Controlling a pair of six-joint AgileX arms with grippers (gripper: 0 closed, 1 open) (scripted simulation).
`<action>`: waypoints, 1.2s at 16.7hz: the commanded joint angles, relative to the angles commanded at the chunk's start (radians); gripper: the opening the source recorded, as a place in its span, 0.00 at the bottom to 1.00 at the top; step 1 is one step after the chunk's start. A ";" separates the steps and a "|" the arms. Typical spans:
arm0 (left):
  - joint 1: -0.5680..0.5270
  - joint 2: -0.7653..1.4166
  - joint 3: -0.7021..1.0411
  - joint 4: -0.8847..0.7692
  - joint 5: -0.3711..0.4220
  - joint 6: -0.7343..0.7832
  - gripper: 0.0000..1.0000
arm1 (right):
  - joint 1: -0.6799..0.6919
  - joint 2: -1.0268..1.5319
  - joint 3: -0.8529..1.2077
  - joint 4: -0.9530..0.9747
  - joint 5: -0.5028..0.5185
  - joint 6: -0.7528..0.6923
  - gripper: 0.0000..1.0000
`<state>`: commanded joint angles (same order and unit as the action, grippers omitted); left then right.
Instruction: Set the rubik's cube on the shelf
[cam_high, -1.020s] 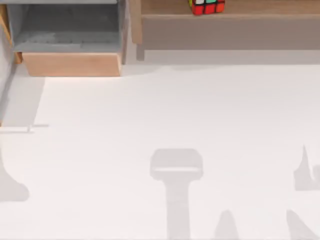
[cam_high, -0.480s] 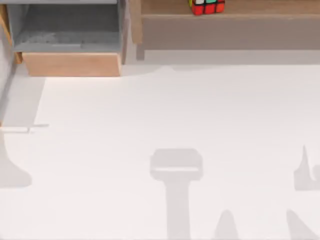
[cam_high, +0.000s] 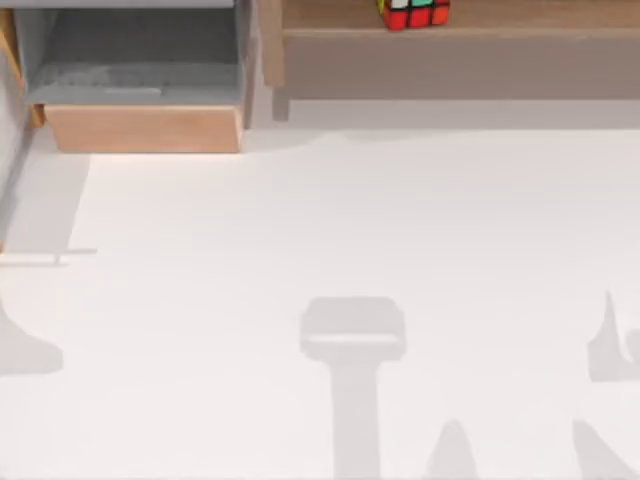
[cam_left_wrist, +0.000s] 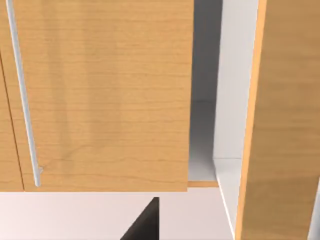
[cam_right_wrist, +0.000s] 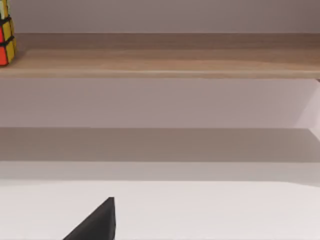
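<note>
Of each hand I see just a dark fingertip: the left hand (cam_left_wrist: 145, 222) faces a wooden cabinet door (cam_left_wrist: 100, 95), the right hand (cam_right_wrist: 95, 222) faces the shelf (cam_right_wrist: 165, 62) from well back. I cannot tell whether either is open or closed. The rubik's cube (cam_high: 412, 12) sits on the shelf, apart from both hands, above the bare tabletop (cam_high: 330, 220). The task looks done; probably nothing remains.
</note>
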<state>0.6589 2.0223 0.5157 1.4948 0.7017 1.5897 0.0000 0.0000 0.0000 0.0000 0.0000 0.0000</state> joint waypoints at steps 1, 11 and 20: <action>0.000 0.000 0.000 0.000 0.000 0.000 0.47 | 0.000 0.000 0.000 0.000 0.000 0.000 1.00; 0.000 0.000 0.000 0.000 0.000 0.000 0.00 | 0.000 0.000 0.000 0.000 0.000 0.000 1.00; -0.038 0.044 0.070 -0.051 -0.040 -0.007 0.00 | 0.000 0.000 0.000 0.000 0.000 0.000 1.00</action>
<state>0.6212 2.0665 0.5856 1.4439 0.6620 1.5823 0.0000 0.0000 0.0000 0.0000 0.0000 0.0000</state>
